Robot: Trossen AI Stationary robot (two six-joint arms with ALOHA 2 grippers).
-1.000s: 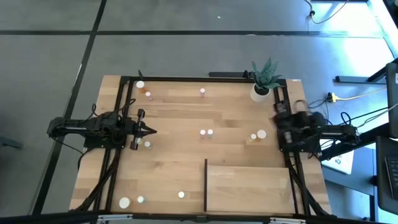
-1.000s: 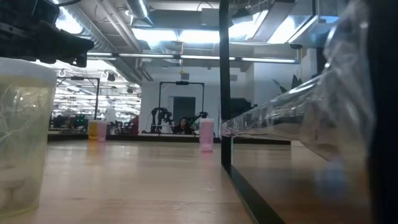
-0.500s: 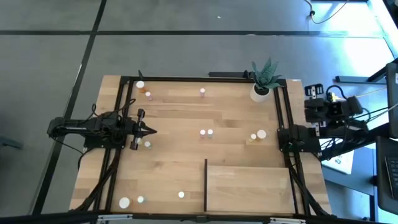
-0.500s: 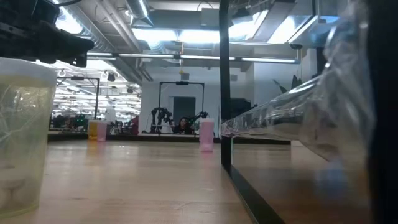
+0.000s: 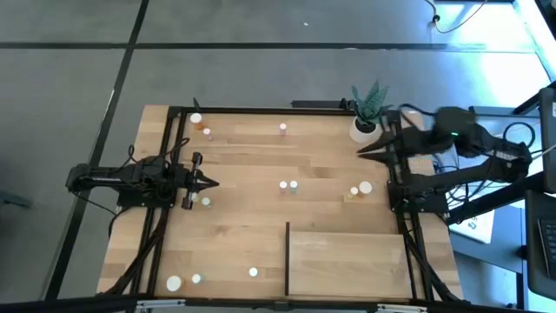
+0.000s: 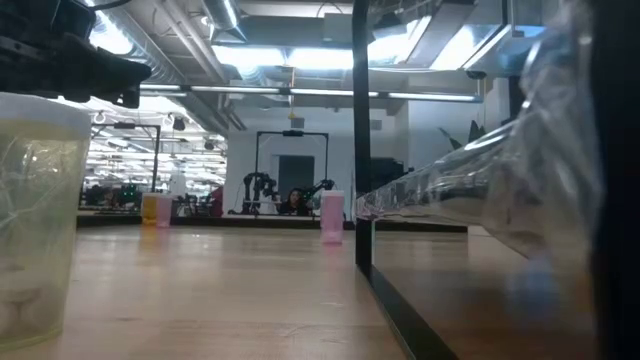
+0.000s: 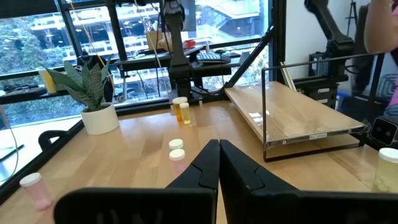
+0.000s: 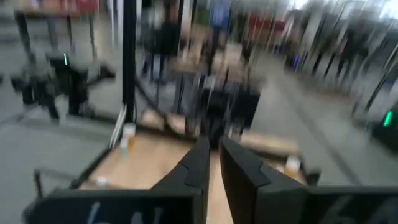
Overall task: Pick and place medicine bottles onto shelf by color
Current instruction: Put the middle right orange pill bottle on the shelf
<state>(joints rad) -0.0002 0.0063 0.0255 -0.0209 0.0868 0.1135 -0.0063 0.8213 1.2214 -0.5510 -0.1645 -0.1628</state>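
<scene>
Hovering over the tabletop's (image 5: 243,217) right far corner, the right hand (image 5: 362,153) is pointing inward with its fingers slightly open and nothing between them. It is sitting just beside the white plant pot (image 5: 362,130); the nearest medicine bottles, a white-capped pair (image 5: 360,189), are lying near it, toward the shelf.

Left hand (image 5: 211,183) is waiting at the left edge of the tabletop, fingers pressed together, carrying nothing. One small bottle (image 5: 206,202) is lying just beside its tip, apart from it.

Other bottles are lying scattered:
- two at the far left corner (image 5: 199,122), well apart from both hands
- a pink one (image 5: 283,129) at the far edge
- a pair mid-tabletop (image 5: 288,186), between the two hands
- three along the near edge (image 5: 196,280), left of the shelf

Shelf (image 5: 347,261), a light-wood panel, is lying at the near right of the tabletop, its dark upright edge (image 5: 287,258) on the side facing the tabletop's middle. I can't make out any bottle on it. From the left wrist view, the shelf (image 7: 292,112) is showing across the tabletop with an orange bottle (image 7: 181,111) beside it.
</scene>
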